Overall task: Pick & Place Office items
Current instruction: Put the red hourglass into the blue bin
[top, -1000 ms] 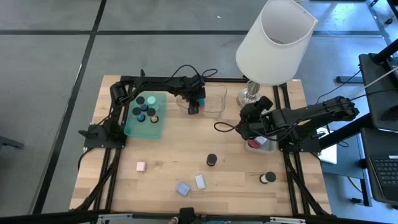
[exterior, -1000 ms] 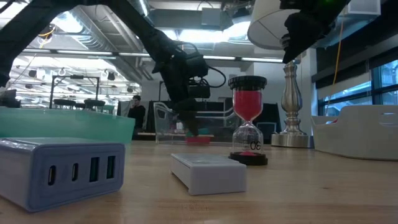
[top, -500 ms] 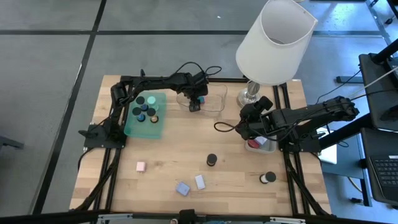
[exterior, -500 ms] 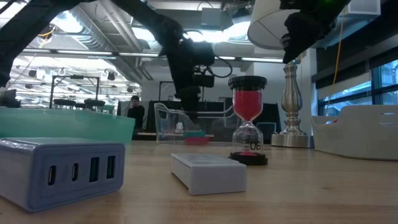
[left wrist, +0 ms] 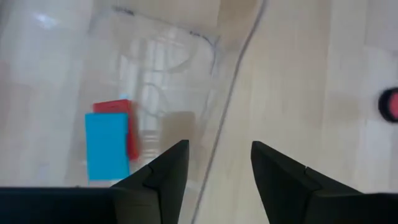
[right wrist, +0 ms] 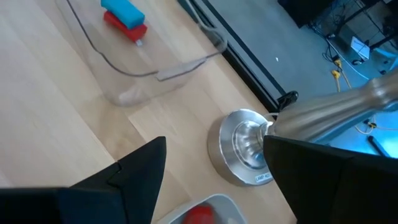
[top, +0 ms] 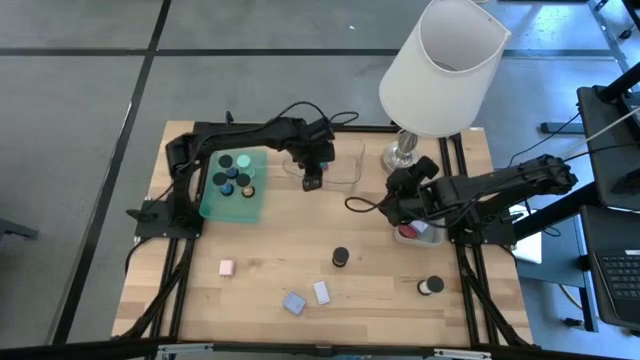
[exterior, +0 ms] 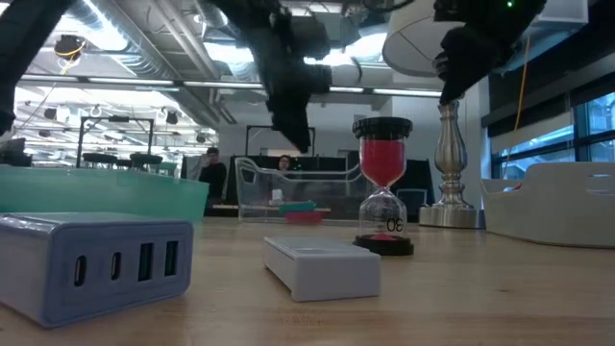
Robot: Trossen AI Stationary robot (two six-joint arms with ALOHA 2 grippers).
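**Clear tray holds two blocks, both grippers empty**

From above, we see the left gripper [top: 313,181] at the clear tray's [top: 345,170] near edge, and the right gripper [top: 392,212] over the grey tray [top: 428,236].

The left wrist view shows our fingers parted, holding nothing, with a light-blue block [left wrist: 107,145] atop a red block [left wrist: 122,118] inside the tray.

The right wrist view shows wide-spread, empty fingers beside the lamp base [right wrist: 245,146].

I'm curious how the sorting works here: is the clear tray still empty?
No, the clear tray already holds a light-blue block lying on top of a red block, seen plainly from the left wrist camera.
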